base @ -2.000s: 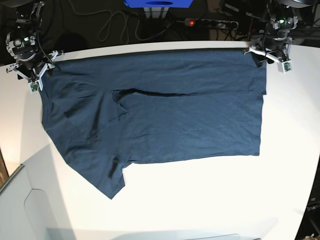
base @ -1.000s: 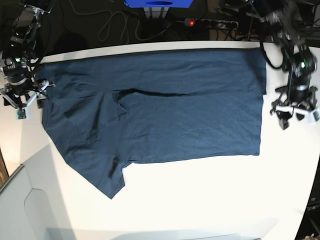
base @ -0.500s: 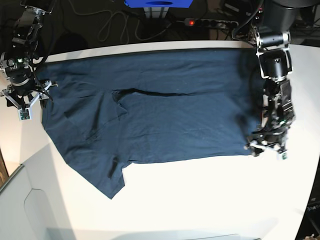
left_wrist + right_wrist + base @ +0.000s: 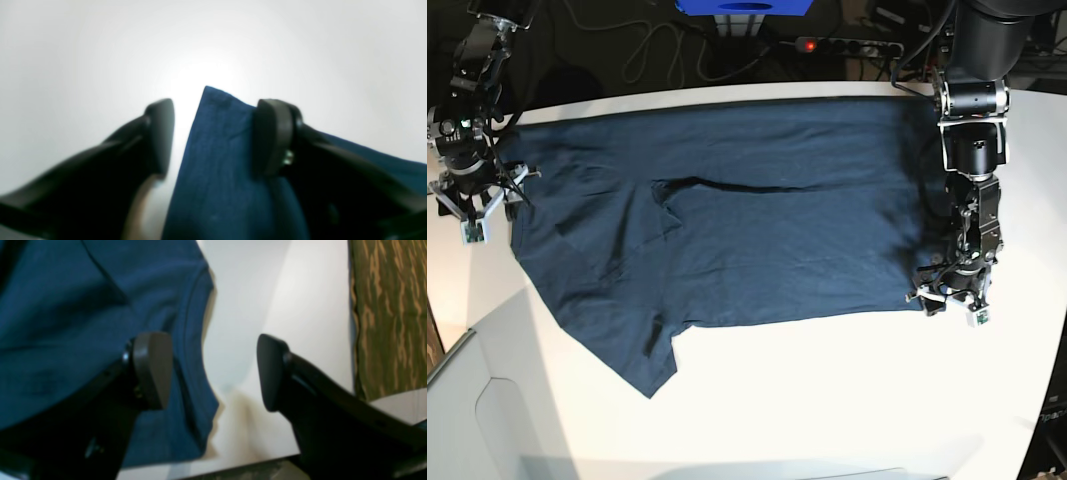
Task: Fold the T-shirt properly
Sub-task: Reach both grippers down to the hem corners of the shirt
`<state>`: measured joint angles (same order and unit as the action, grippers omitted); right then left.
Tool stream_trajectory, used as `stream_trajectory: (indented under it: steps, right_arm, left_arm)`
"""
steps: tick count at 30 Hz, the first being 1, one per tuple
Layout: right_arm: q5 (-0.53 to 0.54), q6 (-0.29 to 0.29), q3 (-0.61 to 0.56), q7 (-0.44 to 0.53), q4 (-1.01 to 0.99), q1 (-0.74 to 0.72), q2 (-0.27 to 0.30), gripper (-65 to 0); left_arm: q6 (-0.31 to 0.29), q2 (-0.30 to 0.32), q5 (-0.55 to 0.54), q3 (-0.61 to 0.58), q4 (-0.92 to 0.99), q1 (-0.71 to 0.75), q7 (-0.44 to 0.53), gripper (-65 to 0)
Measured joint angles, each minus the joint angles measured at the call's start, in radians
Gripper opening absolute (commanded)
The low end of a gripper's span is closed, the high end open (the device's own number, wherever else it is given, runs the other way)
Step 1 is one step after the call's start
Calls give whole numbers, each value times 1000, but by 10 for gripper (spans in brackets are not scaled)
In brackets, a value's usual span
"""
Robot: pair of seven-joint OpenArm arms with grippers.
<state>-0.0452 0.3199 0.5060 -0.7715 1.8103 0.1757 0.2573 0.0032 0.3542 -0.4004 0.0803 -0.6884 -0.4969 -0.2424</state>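
Two arms at the T-shirt (image 4: 757,220) ends, jaws open, power strip (image 4: 847,45) and cables (image 4: 657,50) behind white table (image 4: 827,400).

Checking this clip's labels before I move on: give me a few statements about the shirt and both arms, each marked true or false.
1. The T-shirt lies spread on the white table. True.
2. The left gripper has the shirt's corner between its open fingers. True.
3. The right gripper is clamped shut on cloth. False: its fingers stand apart, at the shirt's edge.
4. The shirt is already folded into a small square. False: a sleeve sticks out.
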Motion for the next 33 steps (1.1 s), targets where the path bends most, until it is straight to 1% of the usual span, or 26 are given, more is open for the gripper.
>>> stream_trajectory:
  steps: [3,6,8,11,14,17,18,22,25,27,29,30,31,33]
  right_arm:
    - [6,0,-5,10,-24,-57,3,-267]
    - [2,-1,-4,5,-94,-123,3,-267]
    - [4,0,-4,6,-173,-190,3,-267]
    - [-3,-2,-39,15,-333,-320,8,-267]
    - [3,-2,-86,18,-493,-446,-2,-267]
    - [-3,-4,-138,75,-646,-559,4,-267]
    - [-2,-5,-158,101,-699,-594,6,-267]
    - [-1,-3,-240,264,-974,-735,1,-266]
    - [-1,-3,-290,374,-1165,-816,9,-266]
    - [-4,-6,-327,438,-1246,-848,19,-266]
    - [-3,-7,-344,511,-1300,-863,25,-266]
    - [-2,-11,-349,533,-1317,-863,26,-266]
    - [-2,-28,-349,550,-1331,-861,25,-266]
    - [-3,-84,-349,570,-1351,-853,23,-266]
  left_arm:
    - [0,1,0,0,1,0,0,-458]
    - [-1,-2,0,-1,2,0,1,-551]
    - [-1,-2,-1,-1,3,0,-3,-647]
    - [0,-3,-3,-2,3,0,-6,-650]
    - [0,-3,-4,-2,2,1,-5,-650]
    - [-1,-2,-3,-2,1,3,-4,-650]
    - [-2,-2,-4,-1,1,3,3,-650]
    - [-8,3,-6,0,-5,28,27,-650]
    - [-8,8,-8,-1,-7,34,23,-650]
    - [-8,9,-10,0,-18,51,36,-650]
    - [-11,9,-12,0,-17,56,51,-650]
    - [-11,9,-12,0,-13,55,49,-650]
    - [-11,9,-11,0,-14,53,48,-650]
    - [-11,9,-12,0,-14,53,48,-650]
